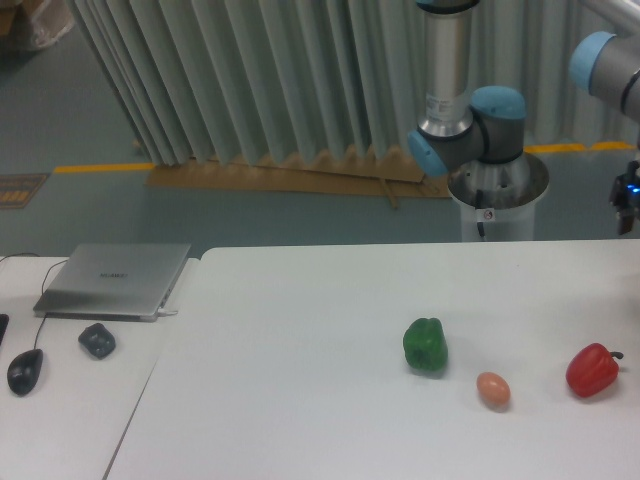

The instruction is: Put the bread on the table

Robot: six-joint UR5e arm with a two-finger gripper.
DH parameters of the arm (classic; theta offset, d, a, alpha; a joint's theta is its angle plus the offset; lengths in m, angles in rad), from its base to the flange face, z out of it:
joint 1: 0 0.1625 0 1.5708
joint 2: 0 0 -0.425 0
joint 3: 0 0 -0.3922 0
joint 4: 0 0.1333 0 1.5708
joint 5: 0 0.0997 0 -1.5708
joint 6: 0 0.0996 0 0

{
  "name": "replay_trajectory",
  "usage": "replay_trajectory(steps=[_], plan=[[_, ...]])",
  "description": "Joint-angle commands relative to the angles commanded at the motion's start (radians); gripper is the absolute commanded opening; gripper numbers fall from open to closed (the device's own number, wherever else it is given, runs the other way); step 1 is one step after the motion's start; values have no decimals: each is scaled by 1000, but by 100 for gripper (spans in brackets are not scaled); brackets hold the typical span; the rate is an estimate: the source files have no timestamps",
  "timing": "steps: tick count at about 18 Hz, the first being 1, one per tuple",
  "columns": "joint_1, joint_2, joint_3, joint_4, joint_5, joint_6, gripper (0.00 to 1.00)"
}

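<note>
pleated grey curtains are hanging behind the smooth white table point(300, 350), which i'm watching remotely. one glossy green pepper point(425, 345), one red pepper point(592, 370) and one small tan egg-shaped oval point(492, 389) are sitting on it. the gripper point(630, 205) is showing only at the right edge, so i cannot tell how its fingers stand. i'm seeing no bread anywhere.

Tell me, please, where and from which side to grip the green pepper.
Probably across its wide middle, coming from above: the green pepper sits upright on the table, and the egg lies apart from it, so both flanks are free.
</note>
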Motion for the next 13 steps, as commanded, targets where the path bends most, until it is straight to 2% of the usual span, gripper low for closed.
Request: replay_trajectory(steps=[13], plan=[[66, 2, 3, 5, 22, 60, 100]])
